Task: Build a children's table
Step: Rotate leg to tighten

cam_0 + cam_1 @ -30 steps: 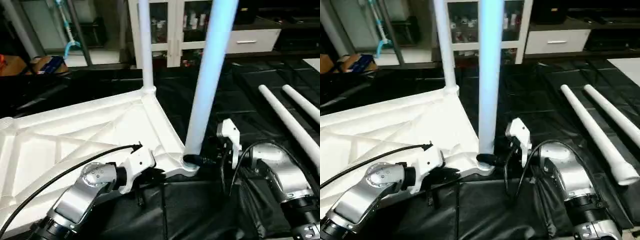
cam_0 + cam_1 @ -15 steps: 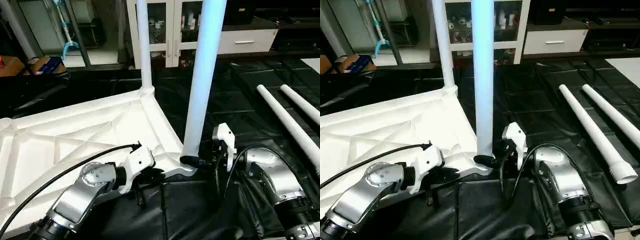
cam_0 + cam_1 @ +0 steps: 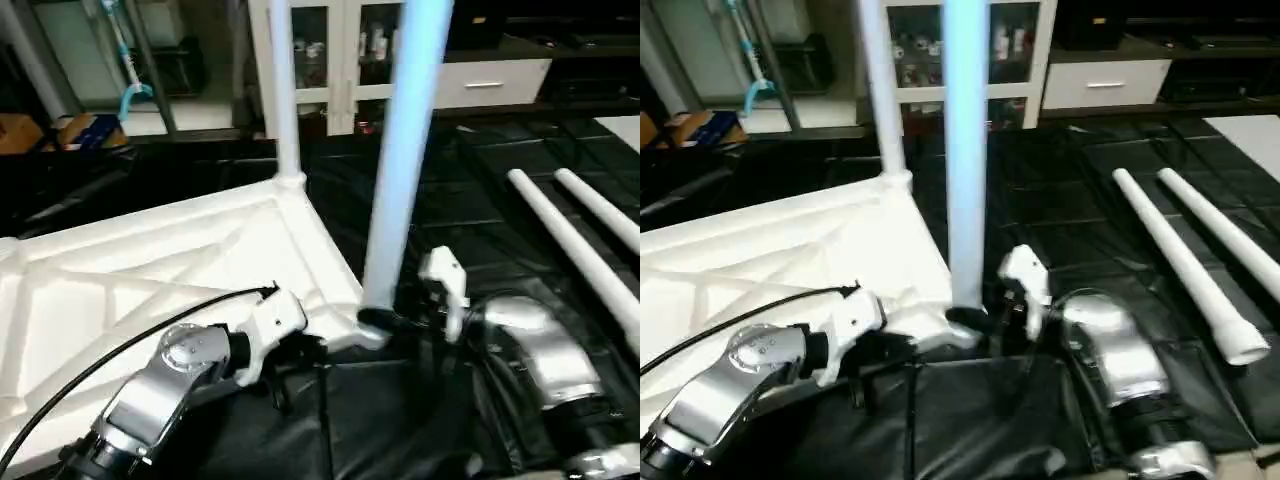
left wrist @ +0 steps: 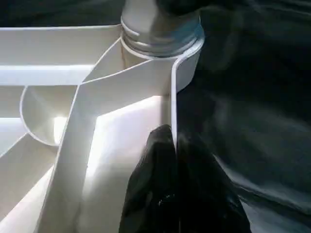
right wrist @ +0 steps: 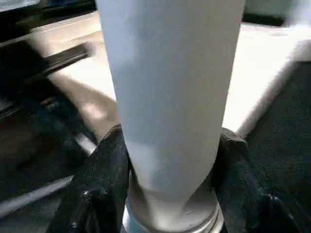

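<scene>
Right tool [image 5: 167, 194] closed onto upright leg [image 3: 400, 170] base; left tool [image 4: 175, 160] pinches tabletop [image 3: 150, 270] rim

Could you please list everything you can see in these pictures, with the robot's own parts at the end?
Table top: one, white, lying ribbed side up on the black sheet.
Standing legs: two, white, upright in corner sockets, the near one and the far one.
Loose legs: two, white, lying side by side on the sheet at the right.
Sheet: one, black, covering the floor.
Cabinet: one, white, glass doors, behind the table.
Drawer unit: one, white, right of the cabinet.
Left hand: one, black fingers, shut on the table top's edge wall near the front corner.
Right hand: one, black fingers, either side of the near leg's base.
</scene>
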Available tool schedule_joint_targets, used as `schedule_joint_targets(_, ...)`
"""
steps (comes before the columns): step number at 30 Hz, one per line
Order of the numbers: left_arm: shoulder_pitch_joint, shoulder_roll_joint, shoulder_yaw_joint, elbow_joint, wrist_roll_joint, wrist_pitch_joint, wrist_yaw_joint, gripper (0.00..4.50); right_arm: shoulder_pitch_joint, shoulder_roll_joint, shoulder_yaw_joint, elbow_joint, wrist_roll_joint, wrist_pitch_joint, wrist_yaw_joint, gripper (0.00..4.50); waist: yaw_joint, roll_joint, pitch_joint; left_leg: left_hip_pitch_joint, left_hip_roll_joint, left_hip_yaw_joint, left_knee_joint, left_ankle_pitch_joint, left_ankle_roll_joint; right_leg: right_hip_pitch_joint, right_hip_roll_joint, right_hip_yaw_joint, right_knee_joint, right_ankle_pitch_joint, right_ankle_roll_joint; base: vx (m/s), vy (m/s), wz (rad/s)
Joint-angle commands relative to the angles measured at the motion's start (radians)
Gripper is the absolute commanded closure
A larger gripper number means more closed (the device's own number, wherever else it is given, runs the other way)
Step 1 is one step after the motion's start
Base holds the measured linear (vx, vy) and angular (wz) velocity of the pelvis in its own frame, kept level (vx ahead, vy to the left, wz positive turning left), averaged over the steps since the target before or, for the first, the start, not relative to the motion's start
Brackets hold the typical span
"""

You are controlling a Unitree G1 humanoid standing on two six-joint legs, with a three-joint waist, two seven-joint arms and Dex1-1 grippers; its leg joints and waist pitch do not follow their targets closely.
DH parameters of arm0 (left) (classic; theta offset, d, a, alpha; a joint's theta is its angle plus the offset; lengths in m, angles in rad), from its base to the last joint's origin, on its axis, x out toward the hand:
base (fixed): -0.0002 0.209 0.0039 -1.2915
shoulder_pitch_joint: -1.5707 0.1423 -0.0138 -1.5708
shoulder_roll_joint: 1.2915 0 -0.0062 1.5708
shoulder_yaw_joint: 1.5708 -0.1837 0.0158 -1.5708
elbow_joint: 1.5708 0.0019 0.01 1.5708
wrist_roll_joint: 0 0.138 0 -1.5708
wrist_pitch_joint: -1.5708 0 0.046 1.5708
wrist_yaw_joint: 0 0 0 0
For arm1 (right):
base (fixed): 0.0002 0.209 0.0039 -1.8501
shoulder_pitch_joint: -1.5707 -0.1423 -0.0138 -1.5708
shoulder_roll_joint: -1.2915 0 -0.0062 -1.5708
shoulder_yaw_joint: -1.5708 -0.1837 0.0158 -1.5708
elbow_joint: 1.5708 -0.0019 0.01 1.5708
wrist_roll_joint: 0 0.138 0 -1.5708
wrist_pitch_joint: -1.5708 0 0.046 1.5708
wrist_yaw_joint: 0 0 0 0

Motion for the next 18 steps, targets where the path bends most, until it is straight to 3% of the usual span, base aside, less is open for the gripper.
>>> schedule_joint_targets(1, -0.012, -0.036, -0.025, 0.015, 0.006, -0.002, 0.029, 4.5, -0.026, 0.018, -0.059, 0.054, -0.036, 0.023, -0.174, 2.51, -0.001, -0.012, -0.045, 0.011, 0.052, -0.035, -0.084, -0.323, 0.012, 0.032, -0.051, 0.037, -0.075, -0.395, -0.187, 0.0, 0.0, 0.0)
schedule_joint_targets(2, -0.063, -0.099, -0.011, 0.081, 0.031, 0.013, 0.119, 4.5, -0.039, 0.083, -0.088, 0.086, -0.058, 0.034, -0.342, 2.51, -0.006, -0.01, -0.041, 0.013, 0.052, -0.035, -0.085, -0.342, -0.002, 0.026, -0.05, 0.038, -0.08, -0.424, -0.173, 0.0, 0.0, 0.0)
schedule_joint_targets(4, -0.096, -0.144, 0.002, 0.123, 0.041, 0.024, 0.18, 4.5, -0.048, 0.121, -0.1, 0.108, -0.08, 0.031, -0.445, 2.51, -0.01, -0.011, -0.043, 0.014, 0.049, -0.039, -0.086, -0.355, -0.015, 0.027, -0.052, 0.035, -0.083, -0.454, -0.157, 0.0, 0.0, 0.0)
schedule_joint_targets(6, -0.106, -0.159, 0.009, 0.136, 0.041, 0.028, 0.2, 4.5, -0.051, 0.132, -0.102, 0.117, -0.089, 0.025, -0.473, 2.52, -0.012, -0.012, -0.043, 0.01, 0.049, -0.04, -0.086, -0.363, -0.01, 0.029, -0.054, 0.034, -0.085, -0.462, -0.146, 0.0, 0.0, 0.0)
schedule_joint_targets(10, -0.198, -0.294, 0.067, 0.283, 0.063, 0.016, 0.385, 4.5, -0.074, 0.254, -0.093, 0.164, -0.136, 0.003, -0.674, 2.54, -0.013, -0.011, -0.046, 0.016, 0.043, -0.036, -0.082, -0.359, -0.005, 0.019, -0.053, 0.035, -0.094, -0.473, -0.139, 0.0, 0.0, 0.0)
schedule_joint_targets(14, -0.241, -0.342, 0.084, 0.362, 0.081, -0.014, 0.44, 4.5, -0.086, 0.313, -0.055, 0.181, -0.16, -0.03, -0.693, 2.54, -0.008, -0.014, -0.047, 0.011, 0.044, -0.036, -0.083, -0.346, 0.013, 0.024, -0.053, 0.034, -0.092, -0.437, -0.14, 0.0, 0.0, 0.0)
schedule_joint_targets(17, -0.232, -0.33, 0.078, 0.345, 0.076, -0.013, 0.417, 4.5, -0.089, 0.312, -0.065, 0.166, -0.119, -0.046, -0.643, 2.55, -0.007, -0.011, -0.049, 0.006, 0.047, -0.036, -0.084, -0.325, 0.03, 0.028, -0.054, 0.035, -0.087, -0.399, -0.149, 0.0, 0.0, 0.0)
schedule_joint_targets(18, -0.23, -0.33, 0.077, 0.345, 0.077, -0.016, 0.413, 4.5, -0.089, 0.315, -0.073, 0.161, -0.109, -0.049, -0.63, 1.99, -0.006, -0.009, -0.049, 0.005, 0.047, -0.036, -0.084, -0.323, 0.036, 0.029, -0.055, 0.035, -0.086, -0.395, -0.153, 0.0, 0.0, 0.0)
